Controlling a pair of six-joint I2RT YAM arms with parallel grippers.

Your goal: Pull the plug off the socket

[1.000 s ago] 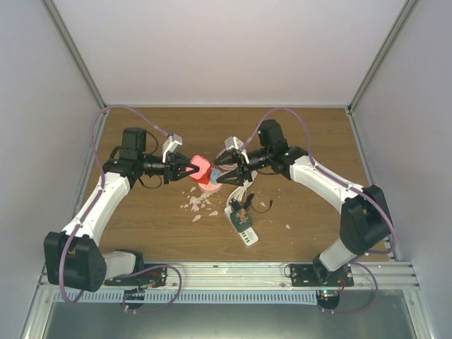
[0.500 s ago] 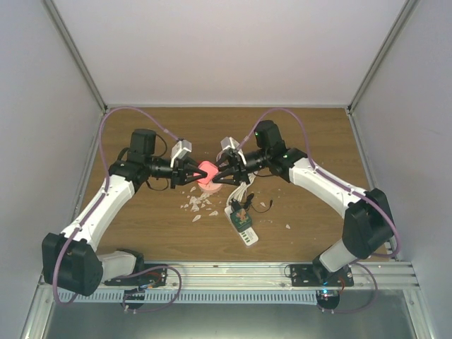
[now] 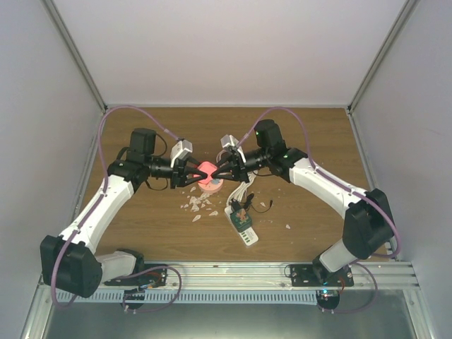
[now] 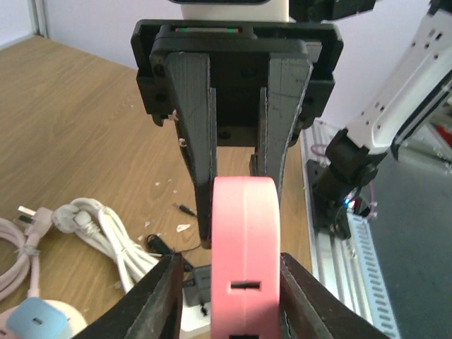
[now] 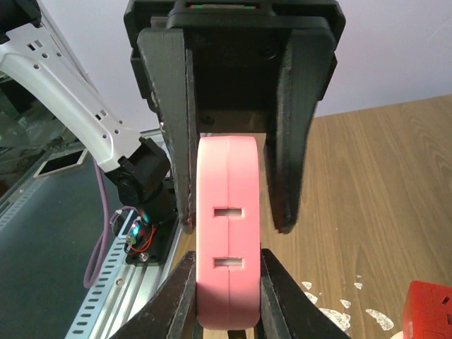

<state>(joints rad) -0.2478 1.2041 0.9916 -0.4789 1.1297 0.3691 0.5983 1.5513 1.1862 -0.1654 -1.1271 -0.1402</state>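
The right gripper (image 5: 226, 304) is closed on one pink rounded plastic slotted socket piece (image 5: 227, 233), and the left gripper is opening around it from the opposite side, just beyond the white power strip (image 3: 241, 227).

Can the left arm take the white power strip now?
Probably not yet: the left gripper is still letting go of the round pink plastic disc, which the right gripper grips; the white power strip lies uncovered.

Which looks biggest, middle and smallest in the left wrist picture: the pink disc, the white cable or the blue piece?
1. pink disc, though it is nearest the camera
2. white cable
3. blue piece, partly cut off by the picture edge
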